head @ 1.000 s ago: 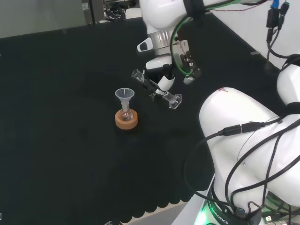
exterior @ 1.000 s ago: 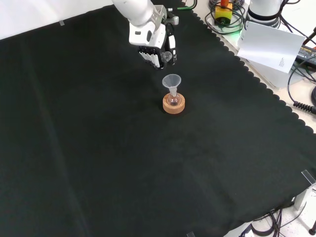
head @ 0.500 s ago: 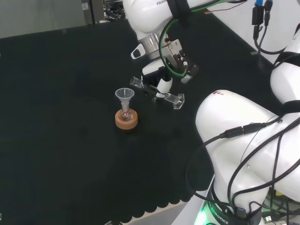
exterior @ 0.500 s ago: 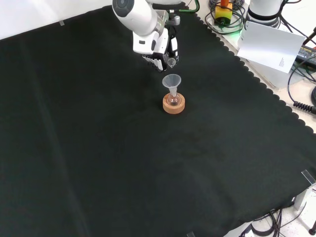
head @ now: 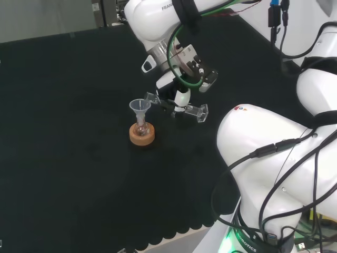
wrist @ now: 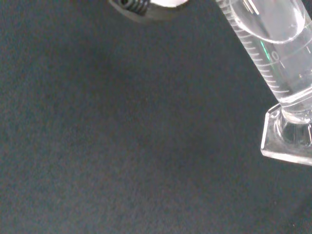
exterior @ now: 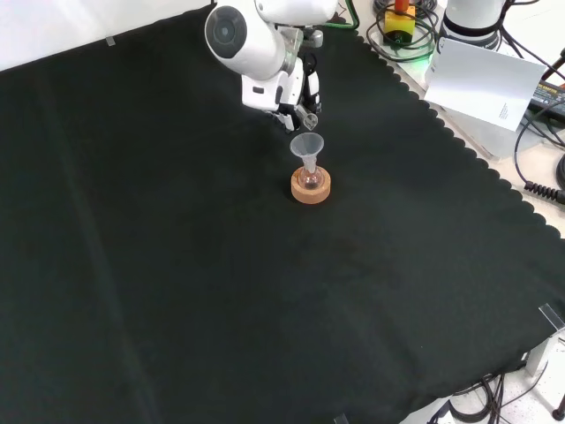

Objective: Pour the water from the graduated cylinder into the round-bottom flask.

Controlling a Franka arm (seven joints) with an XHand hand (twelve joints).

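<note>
Black cloth covers the whole bench, bare but for a little glassware near the middle of the head view. There the hand [head: 176, 95] grasps the graduated cylinder [head: 176, 105], tipped nearly flat with its mouth just short of the funnel [head: 139, 108]. The funnel sits in the round-bottom flask [head: 140, 128], which a cork ring [head: 141, 135] keeps upright.

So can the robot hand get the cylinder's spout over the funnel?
Probably yes. The robot hand holds the graduated cylinder tipped nearly flat, its mouth right beside the funnel on the round-bottom flask, with nothing between them.
</note>
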